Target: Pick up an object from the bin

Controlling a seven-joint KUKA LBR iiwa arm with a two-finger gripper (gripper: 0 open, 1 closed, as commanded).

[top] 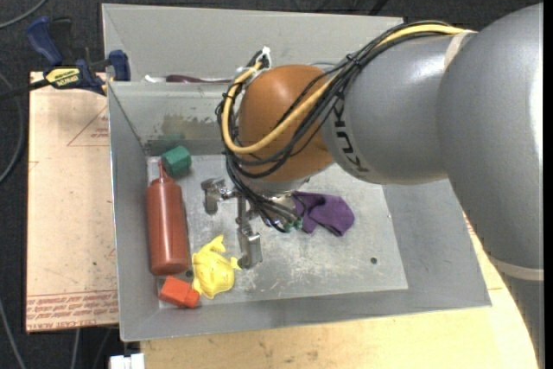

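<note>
You have the gripper low over the bin floor, left of centre, with its jaws spread wide and nothing between them. One fingertip sits just beside the yellow crumpled thing near the lower-left corner. The red-brown bottle lies along the left wall, and the purple cloth lies towards the right.
</note>
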